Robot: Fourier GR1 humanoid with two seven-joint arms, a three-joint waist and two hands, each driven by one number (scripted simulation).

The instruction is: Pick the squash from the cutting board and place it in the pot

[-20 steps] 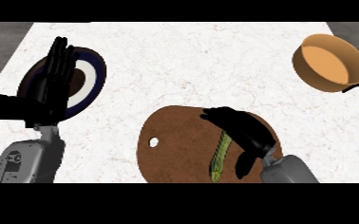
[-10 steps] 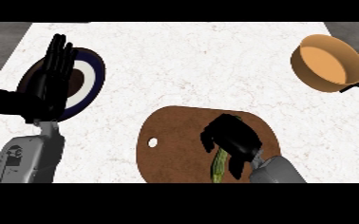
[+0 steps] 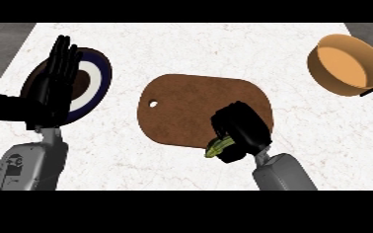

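Head view, the only one I have: white marbled counter (image 3: 189,54) seen from steeply above. Brown oval cutting board (image 3: 197,106) lies near the counter's middle, with a small hole close to its left end.

My right hand (image 3: 241,128) sits over the board's lower right edge, its grey forearm entering from the bottom of the view. The fingers are curled down and closed around the squash (image 3: 218,147). I can see only a short green-yellow end of the squash, poking out below and to the left of the hand, right at the board's lower rim; the rest is hidden under the fingers. I cannot tell whether the squash is touching the board or raised off it.

Pot (image 3: 341,64), tan inside with a darker orange-brown wall, stands at the far right of the counter, partly cut by the view's edge, well apart from the board and from my right hand.

My left hand (image 3: 56,86) rests at the view's left, fingers straight, pressed side by side and pointing up. It overlaps a round plate (image 3: 100,76) with a dark blue rim, a white ring and a dark centre.
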